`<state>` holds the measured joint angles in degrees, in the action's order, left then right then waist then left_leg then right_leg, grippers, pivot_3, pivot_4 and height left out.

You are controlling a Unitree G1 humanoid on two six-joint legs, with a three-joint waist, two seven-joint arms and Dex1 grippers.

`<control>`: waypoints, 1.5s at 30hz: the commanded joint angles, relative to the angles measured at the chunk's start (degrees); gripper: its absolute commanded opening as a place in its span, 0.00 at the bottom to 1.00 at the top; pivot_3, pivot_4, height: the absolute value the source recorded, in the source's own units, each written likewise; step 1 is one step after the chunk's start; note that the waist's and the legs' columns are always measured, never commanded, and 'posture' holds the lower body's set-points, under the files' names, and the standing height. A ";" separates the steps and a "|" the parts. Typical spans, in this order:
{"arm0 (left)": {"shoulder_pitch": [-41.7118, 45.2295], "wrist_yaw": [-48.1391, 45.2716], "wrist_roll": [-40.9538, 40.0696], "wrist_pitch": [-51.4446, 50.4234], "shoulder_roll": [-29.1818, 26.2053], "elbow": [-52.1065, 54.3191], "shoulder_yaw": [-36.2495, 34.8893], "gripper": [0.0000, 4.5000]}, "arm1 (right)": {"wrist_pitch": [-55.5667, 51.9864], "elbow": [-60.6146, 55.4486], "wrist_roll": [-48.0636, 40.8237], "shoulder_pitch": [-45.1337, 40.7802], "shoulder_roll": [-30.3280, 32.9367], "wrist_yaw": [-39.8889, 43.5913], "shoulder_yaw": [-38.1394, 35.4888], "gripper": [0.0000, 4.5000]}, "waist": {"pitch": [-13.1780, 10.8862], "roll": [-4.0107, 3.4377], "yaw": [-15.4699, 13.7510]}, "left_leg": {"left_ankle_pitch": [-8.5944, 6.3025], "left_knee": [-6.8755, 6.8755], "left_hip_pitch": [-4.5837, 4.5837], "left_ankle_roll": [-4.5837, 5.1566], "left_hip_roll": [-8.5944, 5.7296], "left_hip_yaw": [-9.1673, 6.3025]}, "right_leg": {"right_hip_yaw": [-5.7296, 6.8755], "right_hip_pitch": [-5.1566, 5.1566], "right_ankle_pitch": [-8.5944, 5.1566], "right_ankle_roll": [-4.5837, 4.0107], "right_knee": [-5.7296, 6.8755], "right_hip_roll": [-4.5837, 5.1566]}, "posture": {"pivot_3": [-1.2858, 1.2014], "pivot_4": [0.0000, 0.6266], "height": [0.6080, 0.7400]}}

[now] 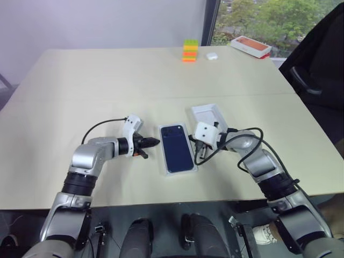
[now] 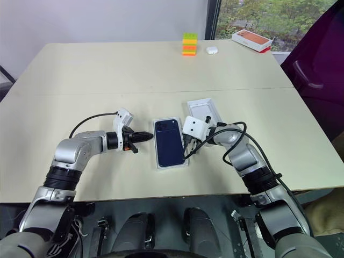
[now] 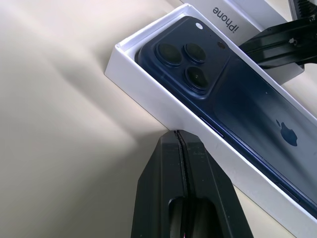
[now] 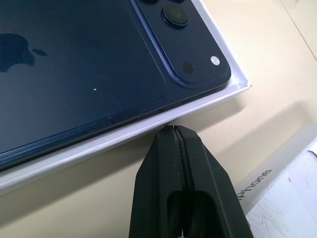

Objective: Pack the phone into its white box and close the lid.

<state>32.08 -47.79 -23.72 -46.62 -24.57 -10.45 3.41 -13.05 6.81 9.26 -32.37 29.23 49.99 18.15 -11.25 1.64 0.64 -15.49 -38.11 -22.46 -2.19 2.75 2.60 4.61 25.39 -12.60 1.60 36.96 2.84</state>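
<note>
**Left eye view: phone boxed, lid off**

The glossy navy-blue phone (image 1: 178, 148) lies back-up in the shallow white box (image 1: 167, 171). The left gripper (image 1: 155, 142) and right gripper (image 1: 198, 156) flank it, fingers pressed together, empty. The white lid (image 1: 210, 114) lies just beside.

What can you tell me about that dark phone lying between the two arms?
The phone is thin, glossy and dark navy, with rounded corners. It lies flat, back up, showing a three-lens camera cluster at its far corner and a faint logo. It sits inside the white box, whose rim frames it all round. The shut left pincer and shut right pincer point at the box's sides; neither touches the phone.
</note>
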 commanded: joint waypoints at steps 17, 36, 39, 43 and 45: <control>0.51 0.47 -1.02 1.17 1.04 2.59 -1.01 0.01 | 1.58 -3.90 0.36 -0.48 1.91 3.38 0.29 0.00 | 0.00 0.00 -0.03 | 0.00 -0.01 0.01 0.00 0.00 0.00 | 0.00 0.00 0.00 0.00 0.00 0.00 | 0.52 0.24 1.00; -4.70 -14.04 -7.00 6.91 -15.56 4.52 -12.38 0.30 | -37.69 -19.41 -17.04 -4.20 2.92 0.88 -13.93 0.12 | -0.01 -0.01 -0.19 | 0.00 0.00 -0.01 0.00 0.04 0.01 | 0.01 0.02 0.00 -0.03 -0.01 0.02 | 0.52 0.24 1.00; -7.58 -17.37 -7.37 10.39 -17.39 4.25 -14.12 0.63 | -42.82 -20.87 -16.81 -4.79 4.26 -1.54 -12.44 0.40 | -0.01 -0.01 -0.08 | 0.00 -0.01 -0.04 0.00 -0.01 0.04 | 0.01 0.03 0.00 -0.03 -0.02 0.08 | 0.52 0.24 1.00; -10.38 -20.93 -8.98 12.74 -19.16 4.30 -16.07 1.00 | -48.67 -22.55 -16.55 -5.17 3.98 -5.41 -10.69 0.87 | -0.01 -0.02 0.02 | -0.01 0.01 -0.04 0.01 0.02 0.04 | 0.01 0.06 0.00 -0.04 -0.01 0.05 | 0.52 0.24 1.00; -11.26 -22.30 -10.03 13.28 -19.67 4.89 -16.99 1.00 | -51.22 -22.63 -16.06 -5.62 2.85 -8.36 -9.92 0.99 | -0.01 -0.02 0.08 | -0.01 0.01 -0.04 0.01 0.05 0.02 | 0.01 0.07 -0.01 -0.04 -0.01 0.01 | 0.52 0.24 1.00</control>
<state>20.80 -68.70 -32.13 -34.51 -43.30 -7.60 -11.41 -62.78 -13.49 -7.00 -36.55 32.48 43.53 7.97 -11.25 1.62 0.73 -15.49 -38.10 -22.50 -2.18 2.81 2.62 4.62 25.46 -12.61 1.56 36.95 2.84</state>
